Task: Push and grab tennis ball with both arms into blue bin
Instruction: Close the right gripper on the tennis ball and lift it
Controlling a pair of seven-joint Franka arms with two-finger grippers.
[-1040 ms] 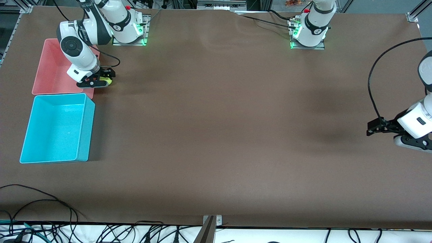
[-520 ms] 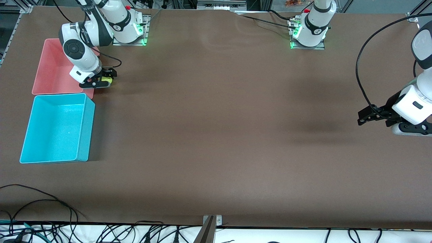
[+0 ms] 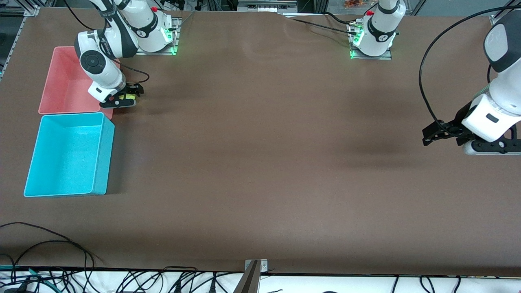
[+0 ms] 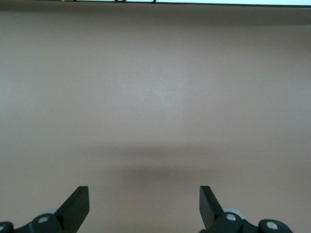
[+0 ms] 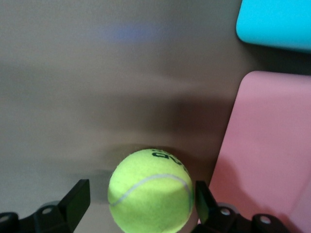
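Right hand: the right hand (image 3: 131, 95) is seen at the right arm's end of the worktop (image 3: 260, 162), just beside the pink bin (image 3: 61, 87); its fingers (image 5: 77, 196) are spread a little wider than the ball, one on each side, and whether they touch it cannot be told.
Tennis ball: the tennis ball (image 5: 150, 189) is found between the right hand's fingers, beside the pink bin's wall, with the seam and dark print turned up toward the wrist camera.
Blue bin: the blue bin (image 3: 101, 152) is set nearer to the front camera than the right hand and the ball, just next to the pink bin; a corner of it is caught in the right wrist view.
Left hand: the left hand (image 3: 427, 136) is held above bare worktop at the left arm's end, its fingers (image 4: 77, 206) set wide apart with nothing between them.
Change, right hand: compared with a second ago, the right hand is slightly lower.
Change, left hand: the left hand is carried noticeably farther from the front camera and toward the table's middle than a second ago.
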